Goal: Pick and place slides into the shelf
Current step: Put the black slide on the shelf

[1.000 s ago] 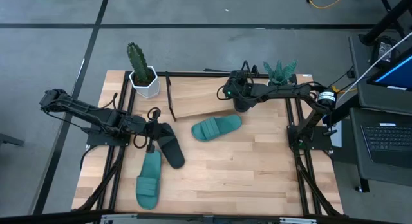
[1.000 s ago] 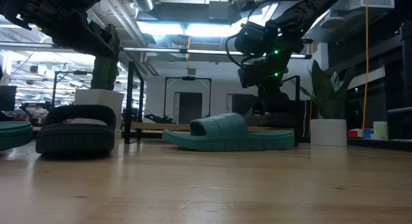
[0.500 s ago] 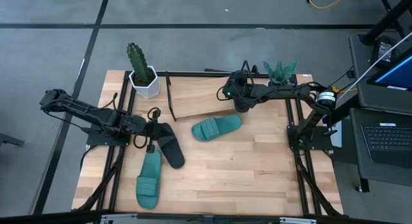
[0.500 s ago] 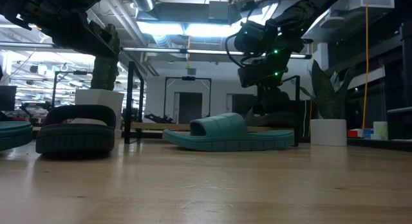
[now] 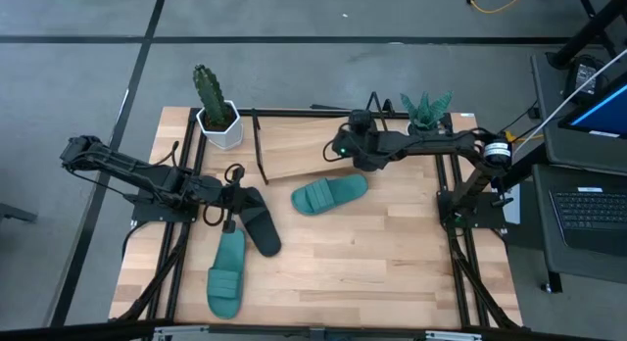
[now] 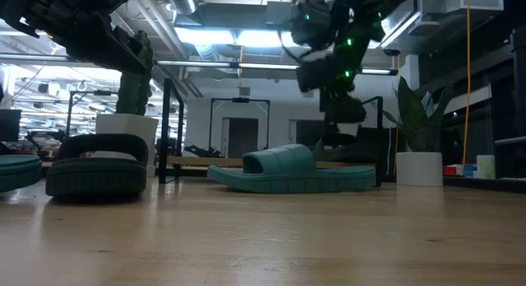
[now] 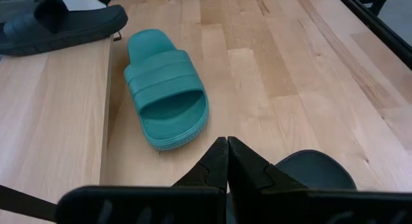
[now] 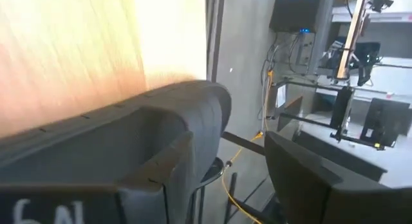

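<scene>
Let go by the right gripper (image 5: 364,157), a black slide (image 8: 129,147) rests on the shelf (image 5: 294,150); the left gripper (image 7: 228,150) is pressed closed.

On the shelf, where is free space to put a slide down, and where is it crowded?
The shelf board is bare from its left frame to a black slide, which lies on its right end. Crowded: the table's left side, around the left gripper, a black slide and a teal slide.

black slide (image 8: 129,153) cut off, blurred
</scene>
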